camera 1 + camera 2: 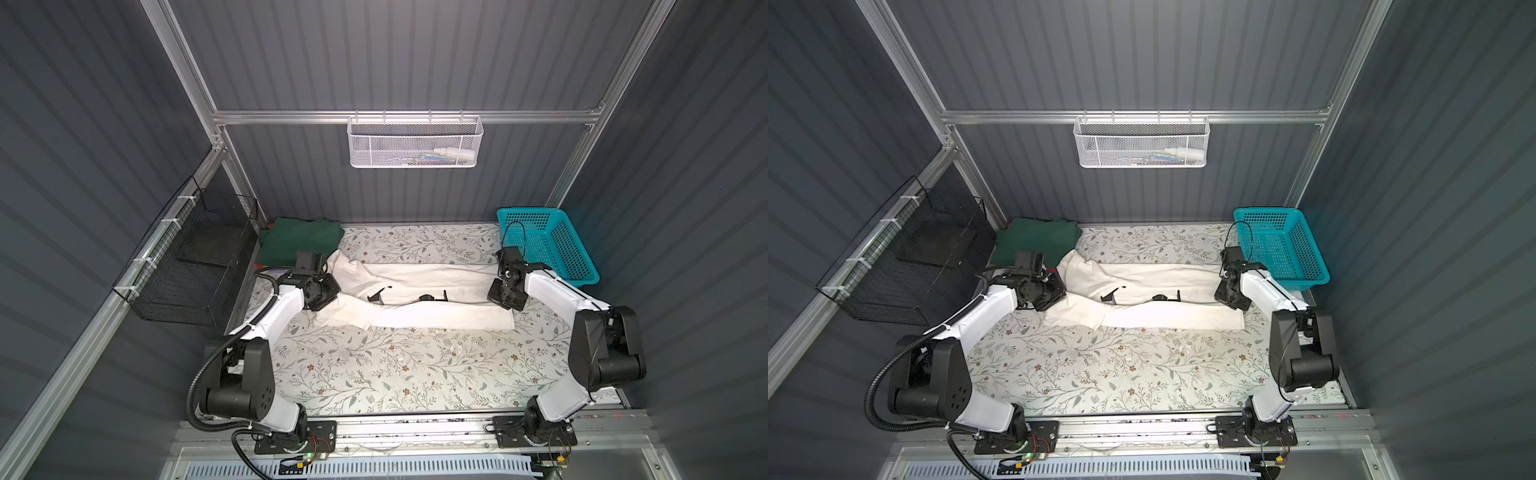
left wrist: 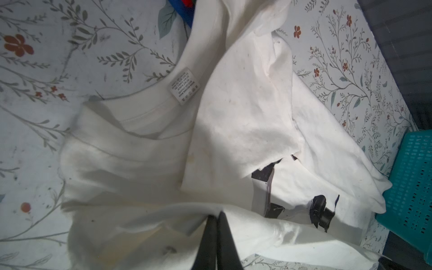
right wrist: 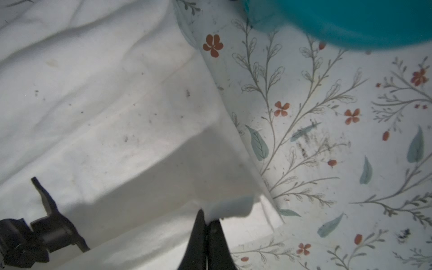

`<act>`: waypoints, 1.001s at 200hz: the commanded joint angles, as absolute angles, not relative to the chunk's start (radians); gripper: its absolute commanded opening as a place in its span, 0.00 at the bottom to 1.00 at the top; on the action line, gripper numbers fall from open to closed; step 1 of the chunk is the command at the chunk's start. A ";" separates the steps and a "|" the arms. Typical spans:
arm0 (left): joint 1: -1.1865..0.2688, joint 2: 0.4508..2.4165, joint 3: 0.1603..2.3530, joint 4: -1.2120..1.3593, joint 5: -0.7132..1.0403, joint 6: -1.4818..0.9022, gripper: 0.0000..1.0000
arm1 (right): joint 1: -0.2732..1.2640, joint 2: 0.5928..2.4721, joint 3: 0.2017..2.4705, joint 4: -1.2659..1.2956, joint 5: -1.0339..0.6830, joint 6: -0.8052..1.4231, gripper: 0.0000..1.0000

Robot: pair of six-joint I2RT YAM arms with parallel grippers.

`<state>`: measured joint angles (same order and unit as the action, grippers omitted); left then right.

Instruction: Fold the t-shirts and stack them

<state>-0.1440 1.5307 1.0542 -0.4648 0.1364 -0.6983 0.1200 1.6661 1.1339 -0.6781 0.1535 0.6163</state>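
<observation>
left gripper (image 2: 216, 214) pinching white tee (image 1: 436, 278) | right gripper (image 3: 205, 217) pinching its hem | green tee (image 1: 299, 239) folded | white tee half-folded, unstacked

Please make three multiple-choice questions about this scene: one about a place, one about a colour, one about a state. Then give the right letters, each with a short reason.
1. Where does the dark green t-shirt lie?
A. at the table's far left corner
B. at the near edge
C. in the middle

2. What colour is the plastic basket?
A. red
B. teal
C. yellow

3. How are the left gripper and the right gripper?
A. both open
B. both shut on the white t-shirt
C. only one shut

Answers:
1 A: it shows at the far left in both top views.
2 B: its walls are teal.
3 B: each wrist view shows closed jaws pinching white cloth.
</observation>
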 commanded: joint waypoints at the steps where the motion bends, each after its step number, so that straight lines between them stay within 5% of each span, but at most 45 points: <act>1: -0.130 1.580 1.101 -0.442 0.161 -0.668 0.00 | 0.112 1.702 1.178 -0.703 0.160 0.592 0.00; 13: -0.124 1.608 1.116 -0.428 0.158 -0.659 0.02 | 0.108 1.723 1.195 -0.707 0.161 0.587 0.00; 25: -0.115 1.636 1.143 -0.423 0.172 -0.613 0.57 | 0.103 1.742 1.216 -0.723 0.145 0.578 0.23; 51: -0.121 1.551 1.151 -0.443 0.010 -0.535 0.91 | 0.103 1.723 1.233 -0.750 0.122 0.575 0.57; 79: -0.121 1.423 1.094 -0.446 -0.048 -0.489 0.94 | 0.154 1.605 1.196 -0.748 0.099 0.598 0.68; 118: -0.118 1.411 0.999 -0.470 -0.012 -0.491 0.87 | 0.391 1.543 1.147 -0.625 -0.039 0.688 0.68; 200: -0.097 1.474 0.916 -0.290 0.195 -0.590 0.77 | 0.781 1.863 1.361 -0.395 -0.153 0.736 0.59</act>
